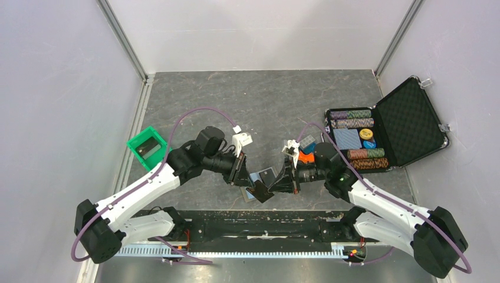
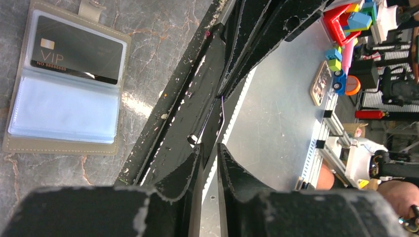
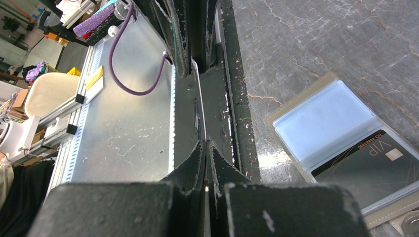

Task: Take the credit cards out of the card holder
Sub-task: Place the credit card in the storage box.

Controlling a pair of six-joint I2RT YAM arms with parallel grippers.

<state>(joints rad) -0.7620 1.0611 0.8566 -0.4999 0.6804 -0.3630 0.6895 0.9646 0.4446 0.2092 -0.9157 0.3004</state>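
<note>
The card holder (image 1: 262, 177) lies open and flat on the grey table near its front edge. In the left wrist view the card holder (image 2: 59, 147) shows a black VIP credit card (image 2: 74, 49) in one clear sleeve and an empty pale-blue sleeve beside it. The holder (image 3: 321, 118) and the card (image 3: 370, 168) also show in the right wrist view. My left gripper (image 1: 252, 190) (image 2: 210, 150) hangs above the holder, its jaws a narrow slit apart with a thin dark card between them. My right gripper (image 1: 274, 186) (image 3: 206, 143) is beside it, shut on the same card.
The black mounting rail (image 1: 259, 224) runs along the table's front edge in front of both grippers. A green bin (image 1: 147, 147) stands at the left. An open black poker-chip case (image 1: 407, 118) with chips and a blue card deck (image 1: 348, 138) stands at the right.
</note>
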